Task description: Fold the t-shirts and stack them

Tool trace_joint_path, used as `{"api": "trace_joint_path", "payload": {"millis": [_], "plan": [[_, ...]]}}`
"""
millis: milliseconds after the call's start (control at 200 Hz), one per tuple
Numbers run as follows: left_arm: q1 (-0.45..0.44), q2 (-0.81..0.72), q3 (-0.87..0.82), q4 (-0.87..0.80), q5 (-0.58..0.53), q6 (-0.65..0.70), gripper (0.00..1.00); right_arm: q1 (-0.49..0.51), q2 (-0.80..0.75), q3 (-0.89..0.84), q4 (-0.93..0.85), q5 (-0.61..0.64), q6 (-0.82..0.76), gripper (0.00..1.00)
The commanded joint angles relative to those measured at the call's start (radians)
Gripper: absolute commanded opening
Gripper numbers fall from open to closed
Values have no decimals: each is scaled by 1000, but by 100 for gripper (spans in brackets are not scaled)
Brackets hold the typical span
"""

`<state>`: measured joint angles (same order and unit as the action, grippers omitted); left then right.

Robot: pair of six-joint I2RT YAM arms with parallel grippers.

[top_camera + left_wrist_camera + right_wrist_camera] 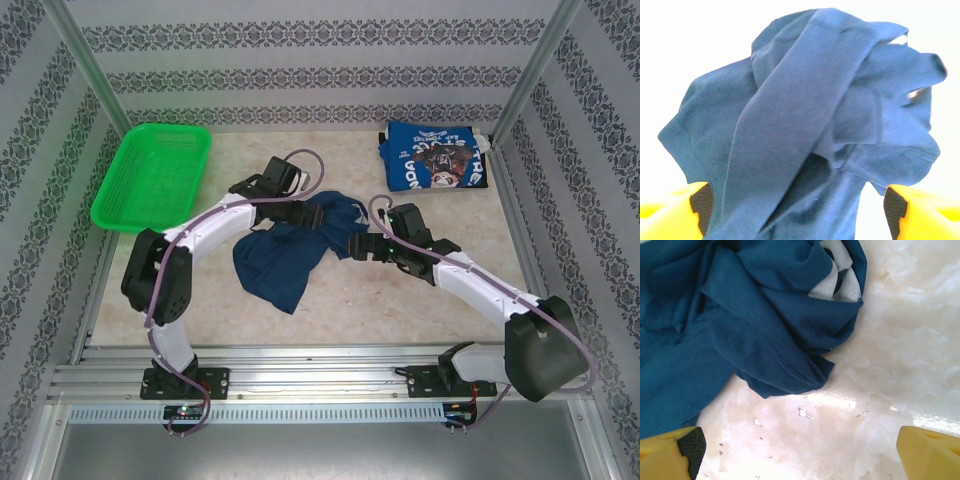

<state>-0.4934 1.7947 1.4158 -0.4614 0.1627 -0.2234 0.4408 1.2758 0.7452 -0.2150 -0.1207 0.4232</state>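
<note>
The dark navy t-shirt (285,255) lies crumpled in a loose heap near the middle of the desk (400,310), between the two arms, with one end trailing toward the near edge. The brighter blue t-shirt (435,160), its white lettering and dark picture facing up, lies folded flat at the far right corner of the desk, well apart from the navy one. A green mesh basket (150,180) sits at the far left corner. The left hand (797,207) hangs over the far end of the navy heap with its yellow fingers (675,205) spread wide. In the left wrist view the bunched cloth rises in folds between them, and the fingers are not pressed together on it, so the hand has hold of nothing. The right hand (800,452) is at the right side of the same heap and also stands wide open. In the right wrist view its fingers (925,450) frame bare, pale marbled desk, with the rumpled edge of the navy shirt just ahead and to the left and a patch of white print showing among the folds. Nothing lies in its grasp.
</note>
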Motion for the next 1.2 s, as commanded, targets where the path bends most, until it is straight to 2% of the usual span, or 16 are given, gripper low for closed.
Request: {"api": "trace_joint_path", "payload": {"millis": [0, 105, 215, 380, 570, 769, 1049, 1194], "plan": [[-21, -111, -40, -13, -101, -5, 89, 22, -40, -10, 41, -22, 44, 98], [7, -192, -118, 1, -164, -67, 87, 76, -9, 49, 43, 20, 109, 98], [71, -232, -206, 25, -133, -123, 80, 121, 77, 137, 61, 49, 195, 97], [143, -257, -336, 106, -70, -178, 74, 156, 237, 276, 63, 47, 287, 84], [210, -363, -479, 181, -43, -221, 74, 182, 380, 394, 78, 62, 344, 73], [242, -520, -586, 155, -48, -222, 76, 184, 519, 495, 98, 53, 398, 60], [253, -674, -656, 79, -47, -208, 77, 183, 608, 570, 115, 41, 427, 51], [260, -722, -679, 60, -58, -200, 77, 186, 634, 578, 127, 29, 434, 42]]}}
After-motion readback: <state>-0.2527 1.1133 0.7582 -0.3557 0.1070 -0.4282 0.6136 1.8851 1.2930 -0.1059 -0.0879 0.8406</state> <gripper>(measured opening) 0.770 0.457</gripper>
